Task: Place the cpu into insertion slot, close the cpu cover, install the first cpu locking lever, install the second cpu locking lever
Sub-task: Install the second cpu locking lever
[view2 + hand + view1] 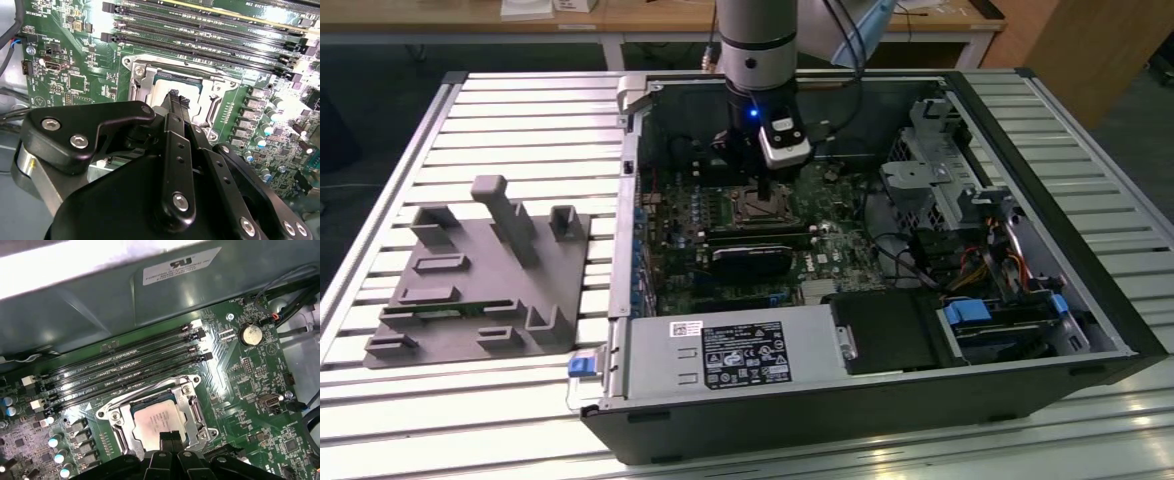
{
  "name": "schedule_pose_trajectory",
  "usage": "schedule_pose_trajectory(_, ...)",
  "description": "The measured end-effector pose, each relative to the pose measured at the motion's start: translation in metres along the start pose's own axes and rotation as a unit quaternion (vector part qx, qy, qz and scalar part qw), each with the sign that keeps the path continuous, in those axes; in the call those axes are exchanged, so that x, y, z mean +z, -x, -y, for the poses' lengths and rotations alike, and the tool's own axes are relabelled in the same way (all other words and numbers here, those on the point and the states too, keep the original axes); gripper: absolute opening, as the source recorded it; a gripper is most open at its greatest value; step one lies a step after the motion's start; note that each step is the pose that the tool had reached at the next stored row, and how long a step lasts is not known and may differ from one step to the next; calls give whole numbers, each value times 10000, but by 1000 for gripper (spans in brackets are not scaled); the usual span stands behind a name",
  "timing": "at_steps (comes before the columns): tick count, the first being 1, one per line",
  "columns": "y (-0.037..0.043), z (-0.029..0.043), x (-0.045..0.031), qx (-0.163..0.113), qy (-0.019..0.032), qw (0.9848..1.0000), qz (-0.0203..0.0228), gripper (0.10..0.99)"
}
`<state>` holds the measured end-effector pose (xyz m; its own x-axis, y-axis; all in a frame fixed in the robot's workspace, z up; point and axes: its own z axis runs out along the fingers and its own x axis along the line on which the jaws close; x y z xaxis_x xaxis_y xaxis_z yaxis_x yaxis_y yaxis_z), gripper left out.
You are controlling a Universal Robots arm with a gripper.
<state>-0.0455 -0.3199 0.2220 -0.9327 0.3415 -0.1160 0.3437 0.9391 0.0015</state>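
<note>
The cpu [156, 421], a pale silver square, lies flat in the insertion slot [113, 416] on the green motherboard, also seen in the second wrist view [161, 91]. The silvery cpu cover [194, 411] lies down around the chip, which shows through its window. A thin wire lever [150, 388] runs along the slot's side nearest the memory slots. My gripper [170, 438] is shut with nothing in it. Its black fingertips [173, 95] stand over the chip's edge. In the exterior view the gripper [761, 186] hangs just above the slot [762, 208] inside the open computer case.
Long black memory slots [125, 365] run beside the socket. A black graphics card [750, 255], cables [907, 245] and drive bays [987, 320] crowd the case. The power supply [720, 355] sits at the case front. A grey fixture [480, 275] stands on the slatted table at the exterior view's left.
</note>
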Motion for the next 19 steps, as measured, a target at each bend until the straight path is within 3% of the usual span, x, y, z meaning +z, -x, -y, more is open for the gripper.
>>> schedule_pose_trajectory(9,9,0,-76,0,0,10000,0,106)
schedule_pose_trajectory(15,11,3,-78,-1,-3,10000,1,106)
schedule_pose_trajectory(19,25,42,-77,-1,-12,10000,4,106)
